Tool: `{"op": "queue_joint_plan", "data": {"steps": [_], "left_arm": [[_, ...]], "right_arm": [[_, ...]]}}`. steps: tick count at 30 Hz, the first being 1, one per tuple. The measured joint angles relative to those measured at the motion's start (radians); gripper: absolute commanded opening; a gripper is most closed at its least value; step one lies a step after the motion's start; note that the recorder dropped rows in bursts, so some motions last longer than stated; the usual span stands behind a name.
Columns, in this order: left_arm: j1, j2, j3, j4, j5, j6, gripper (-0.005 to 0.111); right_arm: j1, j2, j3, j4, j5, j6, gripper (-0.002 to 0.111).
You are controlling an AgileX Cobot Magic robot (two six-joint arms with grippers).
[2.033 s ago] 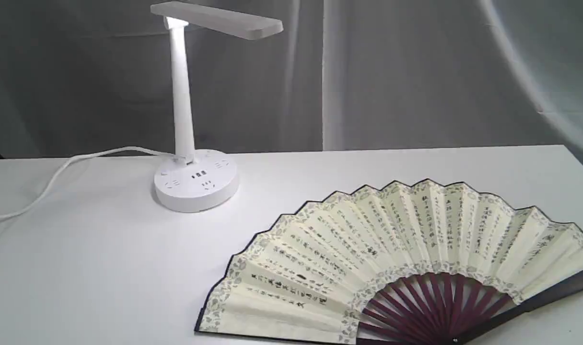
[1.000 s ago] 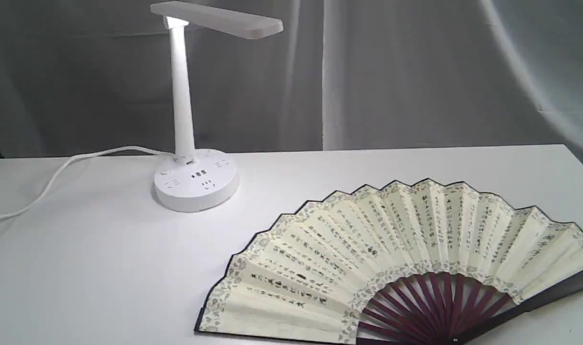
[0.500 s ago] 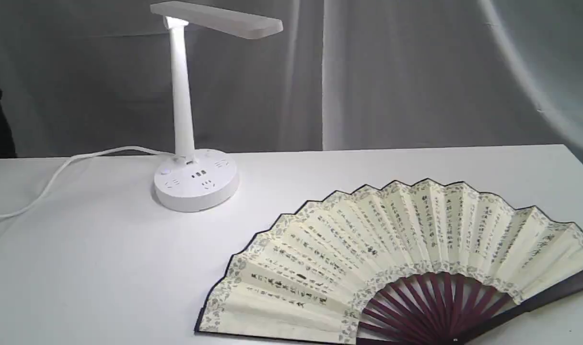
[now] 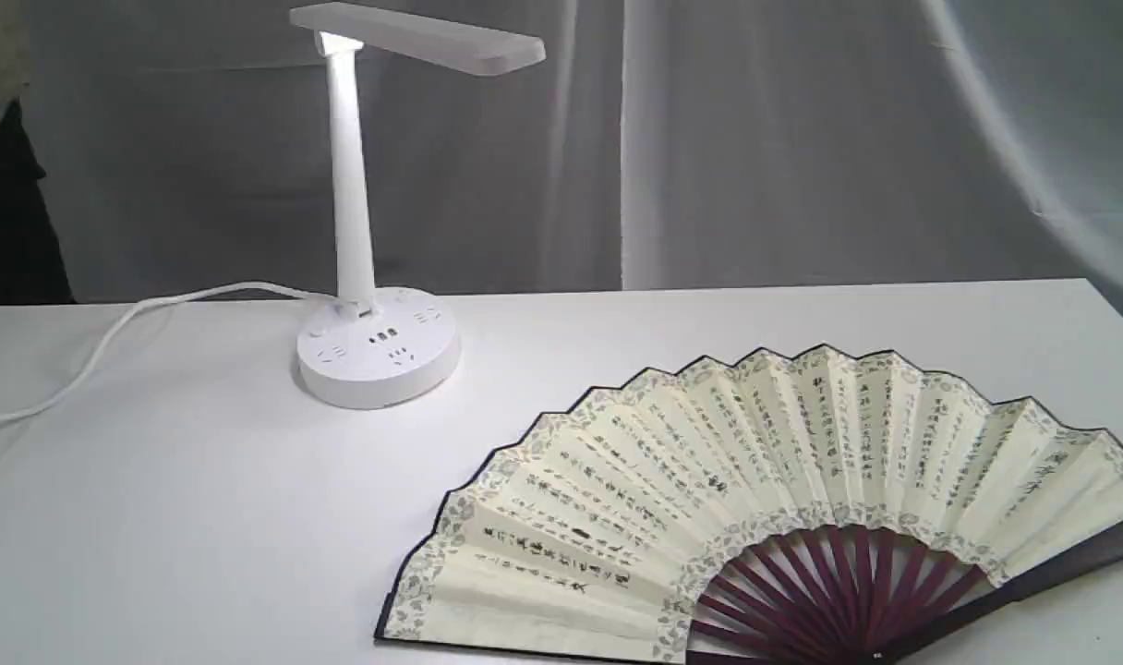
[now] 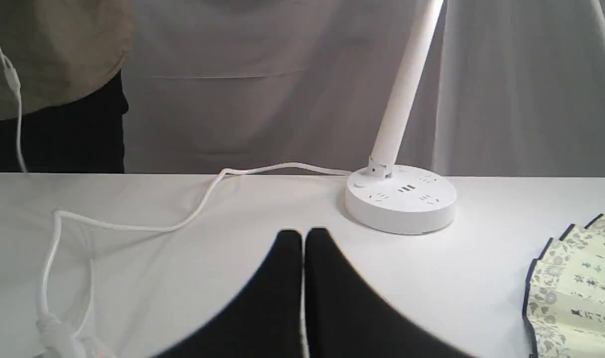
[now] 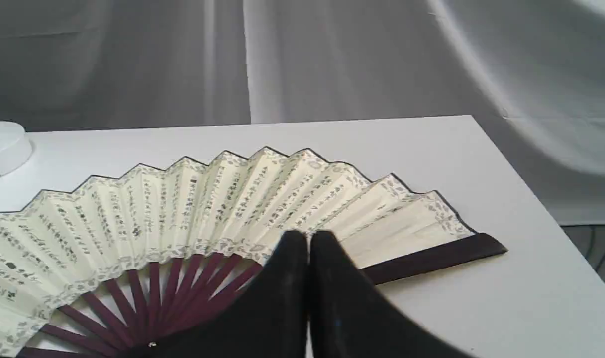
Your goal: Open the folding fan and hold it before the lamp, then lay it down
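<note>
Starting at my left gripper (image 5: 302, 233): the two black fingers are pressed flat together with nothing between them, hanging over bare white table (image 4: 201, 517), and the tips are well clear of the surface. Over to my right gripper (image 6: 308, 236): same story, fingers squeezed together and empty, and its wrist camera shows it over the folding fan (image 4: 755, 480), tips lined up where the maroon ribs meet the cream leaf, close to the dark guard on that side. It isn't touching the paper. Neither gripper shows in the exterior view. The fan itself lies flat on the table, fully spread, calligraphy columns facing up, floral border running round the scalloped edge, ribs converging toward the near edge of the table, where the pivot is just in frame. It fills the front right part of the exterior view, with one blackish guard running out toward the right edge. The lamp (image 4: 377, 356) stands upright at the back left, well apart from the fan, round socketed base flat on the table, slim stem rising, bar head reaching rightward at the top, with a bright patch where head meets stem. Its white cord (image 4: 118, 332) trails off the base to the left across the table. Behind everything hangs a grey curtain (image 4: 755, 139), and at the far left edge a person (image 4: 7, 212) in dark trousers and a beige top.
</note>
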Motion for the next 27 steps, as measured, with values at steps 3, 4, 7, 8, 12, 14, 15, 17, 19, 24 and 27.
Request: {"op": "queue_joint_plan", "data": {"steps": [3,4,7,8,12,14,15,17,19,24,27], "left_arm": [[0.0,0.0,0.0,0.0,0.0,0.0,0.0],[0.0,0.0,0.0,0.0,0.0,0.0,0.0],[0.0,0.0,0.0,0.0,0.0,0.0,0.0],[0.0,0.0,0.0,0.0,0.0,0.0,0.0],[0.0,0.0,0.0,0.0,0.0,0.0,0.0],[0.0,0.0,0.0,0.0,0.0,0.0,0.0],[0.0,0.0,0.0,0.0,0.0,0.0,0.0],[0.0,0.0,0.0,0.0,0.0,0.0,0.0],[0.0,0.0,0.0,0.0,0.0,0.0,0.0],[0.0,0.0,0.0,0.0,0.0,0.0,0.0],[0.0,0.0,0.0,0.0,0.0,0.0,0.0]], "right_arm": [[0.0,0.0,0.0,-0.002,0.0,-0.026,0.0],[0.0,0.0,0.0,0.001,0.0,-0.039,0.0],[0.0,0.0,0.0,0.006,0.0,-0.074,0.0],[0.0,0.0,0.0,0.008,0.0,-0.08,0.0],[0.0,0.0,0.0,0.049,0.0,-0.086,0.0],[0.0,0.0,0.0,0.074,0.0,-0.086,0.0],[0.0,0.0,0.0,0.082,0.0,-0.086,0.0],[0.0,0.0,0.0,0.09,0.0,-0.086,0.0],[0.0,0.0,0.0,0.094,0.0,-0.086,0.0],[0.0,0.0,0.0,0.094,0.0,-0.086,0.0],[0.0,0.0,0.0,0.096,-0.004,-0.086,0.0]]}}
